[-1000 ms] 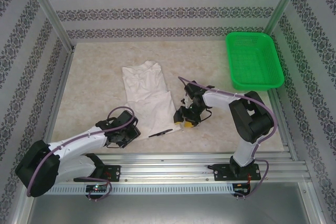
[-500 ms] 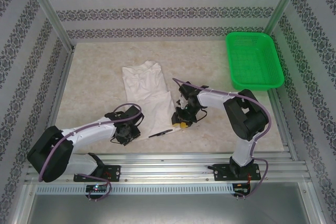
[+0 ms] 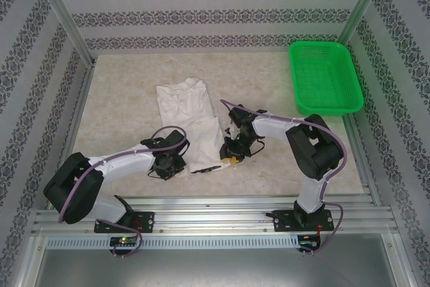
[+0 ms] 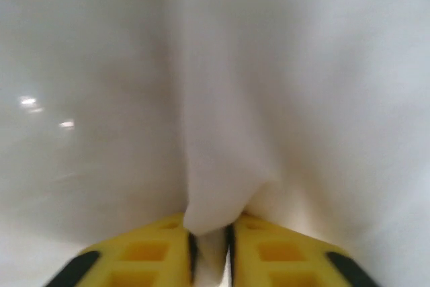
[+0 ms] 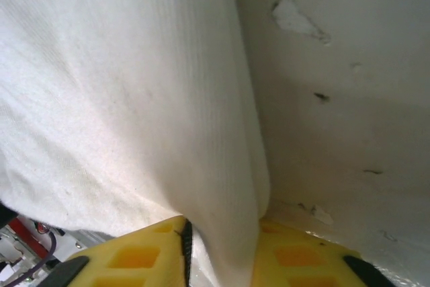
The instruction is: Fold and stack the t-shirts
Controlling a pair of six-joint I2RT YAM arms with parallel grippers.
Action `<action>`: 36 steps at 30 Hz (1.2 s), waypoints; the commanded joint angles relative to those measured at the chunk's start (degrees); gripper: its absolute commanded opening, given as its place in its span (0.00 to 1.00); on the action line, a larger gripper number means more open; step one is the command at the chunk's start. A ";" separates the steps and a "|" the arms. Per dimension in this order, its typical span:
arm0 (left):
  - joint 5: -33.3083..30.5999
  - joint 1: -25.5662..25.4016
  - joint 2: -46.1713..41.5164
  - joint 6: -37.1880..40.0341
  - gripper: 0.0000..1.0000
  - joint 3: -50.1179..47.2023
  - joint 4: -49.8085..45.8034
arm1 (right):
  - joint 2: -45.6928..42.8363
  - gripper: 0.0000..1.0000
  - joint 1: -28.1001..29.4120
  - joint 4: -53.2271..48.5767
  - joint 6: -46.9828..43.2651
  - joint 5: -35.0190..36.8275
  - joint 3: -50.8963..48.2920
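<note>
table [image 3: 121,109]: marbled beige | on it: t-shirt [image 3: 185,107], green basket [image 3: 326,78]

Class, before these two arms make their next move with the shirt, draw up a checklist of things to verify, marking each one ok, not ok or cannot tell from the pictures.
1. Hold of the left gripper on the t-shirt: ok, a fold sits between its fingers.
2. Hold of the right gripper on the t-shirt: ok, cloth runs between its fingers.
3. Both grips at the shirt's near edge: ok in the top view.
4. Far part of the shirt flat on the table: ok.
5. The green basket apart from shirt and arms: ok.
6. All layers caught in each grip: cannot tell.
</note>
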 commanded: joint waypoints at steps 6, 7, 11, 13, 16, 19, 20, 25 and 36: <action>-0.85 -0.65 -9.85 0.75 0.00 -1.67 7.99 | -1.58 0.06 -0.63 -1.73 0.14 -1.65 0.86; -1.24 -0.65 -11.62 0.98 0.00 -1.60 5.90 | -1.92 0.03 -0.63 -2.08 0.27 -1.95 1.01; -3.39 -0.64 -19.71 1.99 0.00 -0.85 -3.28 | -4.42 0.00 -0.21 -4.23 1.31 -3.06 1.80; -4.12 -0.57 -22.74 2.35 0.00 0.00 -7.07 | -6.19 0.00 0.47 -5.19 2.21 -3.94 2.58; -4.31 -0.35 -24.49 2.86 0.00 1.38 -10.49 | -8.23 0.00 1.81 -6.15 3.97 -5.05 3.88; -5.89 0.02 -26.01 3.76 0.00 3.70 -13.70 | -10.01 0.00 2.81 -7.56 5.38 -4.81 6.22; -6.71 0.48 -26.50 4.39 0.00 4.76 -14.96 | -10.38 0.00 2.92 -7.88 5.86 -4.79 7.06; -4.72 6.03 -26.69 8.38 0.00 8.07 -16.49 | -8.99 0.00 2.73 -9.04 6.44 -5.14 13.36; 2.37 19.43 -19.99 18.17 0.00 14.74 -13.38 | 6.10 0.00 -1.39 -14.74 2.05 -5.21 38.24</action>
